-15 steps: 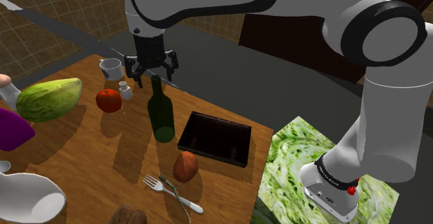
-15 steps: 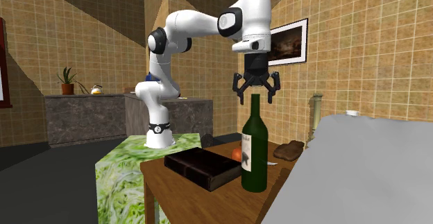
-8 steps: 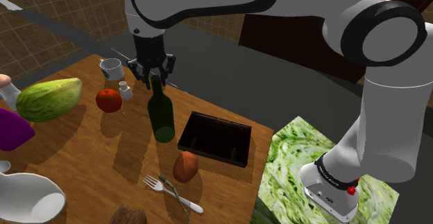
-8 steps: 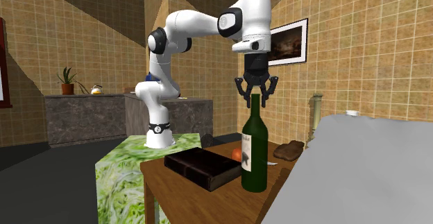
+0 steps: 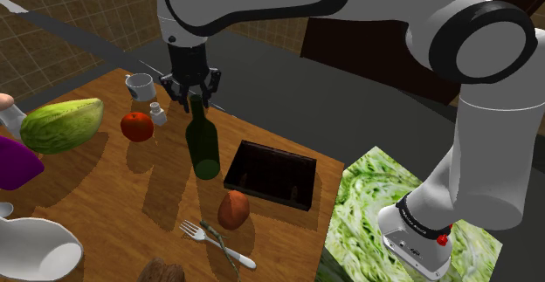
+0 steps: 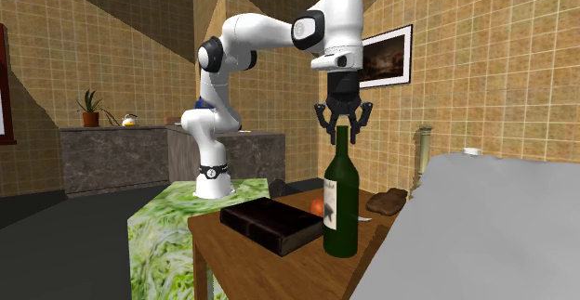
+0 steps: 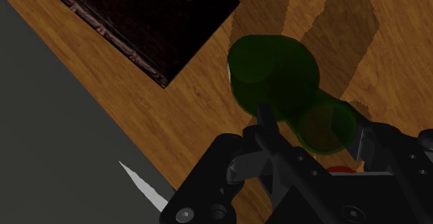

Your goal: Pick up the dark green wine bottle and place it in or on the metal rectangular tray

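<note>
tomato (image 5: 137, 126): just past the small white shaker on the shoulder view's left of the bottle, close but not touching; we'd mind it on the lift
bottle (image 5: 205, 149): dark green, upright on the wooden table (image 5: 113, 193), between tomato and tray
gripper (image 5: 197, 99): straight above the bottle, jaws drawn in narrow and clasping the very top of the neck, nothing else in them
tray (image 5: 269, 171): dark, shallow, rectangular, empty, just beside the bottle on the shoulder view's right
handling: we judge it glass, so stiff, smooth, slippery and breakable, with most of the weight low down
hold: a neck grip lets it hang plumb, but the neck is a thin slick round; we'd want the pads under the lip, then a slow lift with no swing
shoulder view: gives us the layout from above, meaning the gap to the tomato and the short path over to the tray
second exterior view: side-on, gives us the bottle's full height against the low tray wall, its pale label, and that it stands true
wrist view: looks down the neck, so we get the mouth sitting between the two fingers and a tray corner beyond the bottle's shoulder
</note>
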Robot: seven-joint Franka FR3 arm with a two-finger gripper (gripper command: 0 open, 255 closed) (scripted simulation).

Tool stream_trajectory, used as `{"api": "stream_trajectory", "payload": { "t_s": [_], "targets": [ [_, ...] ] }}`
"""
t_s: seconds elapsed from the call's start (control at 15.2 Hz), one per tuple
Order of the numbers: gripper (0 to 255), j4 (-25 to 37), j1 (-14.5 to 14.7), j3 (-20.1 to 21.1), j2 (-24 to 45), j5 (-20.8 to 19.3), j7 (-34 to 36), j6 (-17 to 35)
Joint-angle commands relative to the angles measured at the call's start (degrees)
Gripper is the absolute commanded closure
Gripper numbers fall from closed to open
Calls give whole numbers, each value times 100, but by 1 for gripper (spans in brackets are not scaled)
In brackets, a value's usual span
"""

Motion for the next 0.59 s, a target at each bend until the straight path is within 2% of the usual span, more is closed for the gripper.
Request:
{"api": "stream_trajectory", "payload": {
  "t_s": [0.0, 0.53],
  "targets": [
    [255, 74, 7, 2, -1, 1, 2, -76],
    [255, 781, 89, 13, 52, -12, 29, -723]
  ]
}}
